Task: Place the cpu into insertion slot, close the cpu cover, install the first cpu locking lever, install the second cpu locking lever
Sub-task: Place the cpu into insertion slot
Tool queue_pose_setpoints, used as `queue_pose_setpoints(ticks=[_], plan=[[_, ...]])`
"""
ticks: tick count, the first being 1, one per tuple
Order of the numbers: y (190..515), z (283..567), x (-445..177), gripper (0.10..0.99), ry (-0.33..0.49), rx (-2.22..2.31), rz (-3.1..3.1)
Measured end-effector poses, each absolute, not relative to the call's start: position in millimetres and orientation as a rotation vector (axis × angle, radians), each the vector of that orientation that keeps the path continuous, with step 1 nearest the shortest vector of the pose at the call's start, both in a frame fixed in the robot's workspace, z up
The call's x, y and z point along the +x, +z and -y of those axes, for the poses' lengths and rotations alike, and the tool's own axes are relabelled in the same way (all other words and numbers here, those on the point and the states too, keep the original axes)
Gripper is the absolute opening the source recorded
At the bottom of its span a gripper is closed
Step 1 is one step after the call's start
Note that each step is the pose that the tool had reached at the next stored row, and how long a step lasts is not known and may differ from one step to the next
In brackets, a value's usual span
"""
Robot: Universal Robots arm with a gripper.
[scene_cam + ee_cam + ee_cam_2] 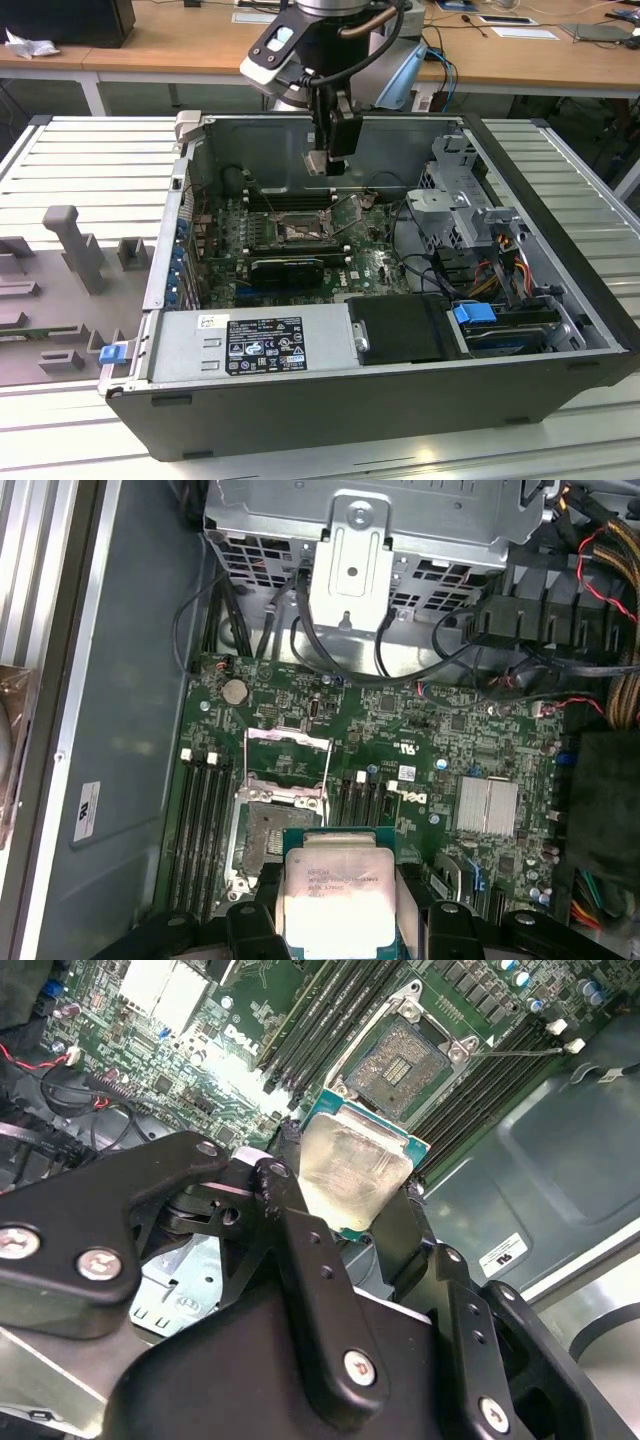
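Observation:
My gripper (322,160) hangs inside the open computer case, shut on the cpu (335,890) by two opposite edges. In both wrist views the chip's pale silvery top (355,1175) shows between the black fingers (290,1200). The chip is in the air, above and off to one side of the insertion slot (268,835), not touching it. That slot (405,1060) lies bare with its contact field exposed. The cpu cover (288,752) stands swung open at the slot's far edge. A thin wire locking lever (326,770) is raised beside the slot.
Long black memory slots (200,820) flank the socket on both sides. A metal drive cage (370,540) with looping cables stands past the board. In the exterior view a black card (290,268) and the grey power supply (250,345) lie nearer the camera.

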State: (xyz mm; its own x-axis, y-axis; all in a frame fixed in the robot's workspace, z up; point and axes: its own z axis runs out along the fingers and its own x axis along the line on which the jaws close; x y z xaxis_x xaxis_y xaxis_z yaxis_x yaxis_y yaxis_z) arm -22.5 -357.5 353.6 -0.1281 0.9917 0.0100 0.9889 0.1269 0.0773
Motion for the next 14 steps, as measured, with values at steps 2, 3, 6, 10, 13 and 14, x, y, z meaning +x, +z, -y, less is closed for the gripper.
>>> queue_pose_setpoints(ticks=[2, 3, 6, 10, 13, 14], plan=[[353.3, 357.5, -22.5, 0.529, 0.1, 2.048, -2.322], [353.2, 357.5, -22.5, 0.529, 0.1, 2.05, -2.321], [352.4, 357.5, -22.5, 0.529, 0.1, 2.059, -2.312], [351.6, 357.5, -22.5, 0.529, 0.1, 2.066, -2.306], [351.1, 357.5, -22.5, 0.529, 0.099, 2.07, -2.302], [351.0, 357.5, -22.5, 0.529, 0.099, 2.072, -2.301]])
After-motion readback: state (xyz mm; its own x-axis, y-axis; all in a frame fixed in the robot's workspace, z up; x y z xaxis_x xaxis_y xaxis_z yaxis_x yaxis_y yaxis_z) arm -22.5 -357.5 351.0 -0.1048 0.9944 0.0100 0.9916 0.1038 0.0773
